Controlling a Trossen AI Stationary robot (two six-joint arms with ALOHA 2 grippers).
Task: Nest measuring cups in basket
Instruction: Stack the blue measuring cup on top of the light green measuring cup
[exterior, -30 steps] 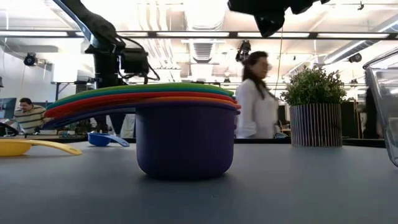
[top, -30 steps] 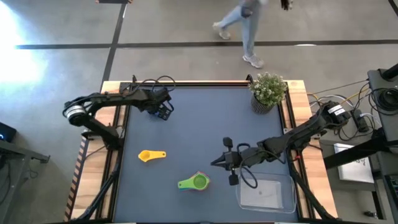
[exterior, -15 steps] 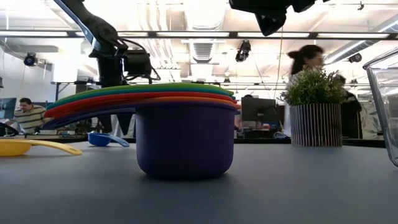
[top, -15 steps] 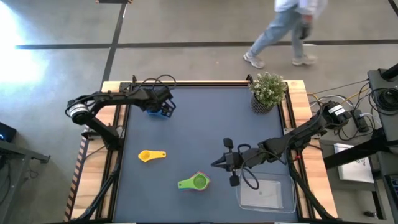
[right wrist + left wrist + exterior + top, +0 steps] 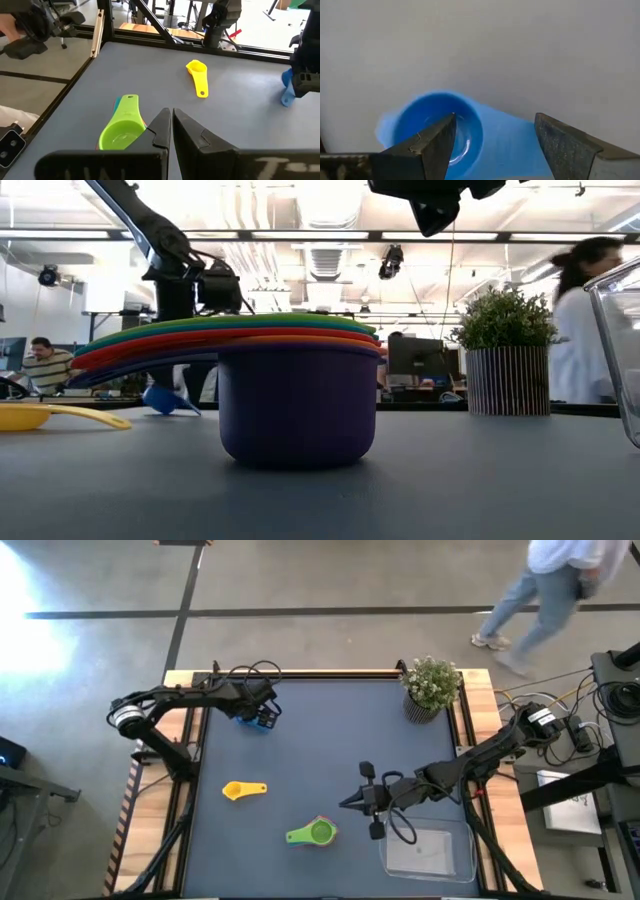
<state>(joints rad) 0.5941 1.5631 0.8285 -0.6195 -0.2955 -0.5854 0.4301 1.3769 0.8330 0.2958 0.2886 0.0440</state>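
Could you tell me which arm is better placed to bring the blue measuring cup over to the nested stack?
The left. Its gripper is open directly over the blue cup at the table's far left corner, fingers straddling the handle. The right gripper is shut beside the nested stack, well away.

A stack of nested cups [image 5: 315, 832] sits just left of the basket [image 5: 428, 852], a potted plant [image 5: 431, 686] far behind.
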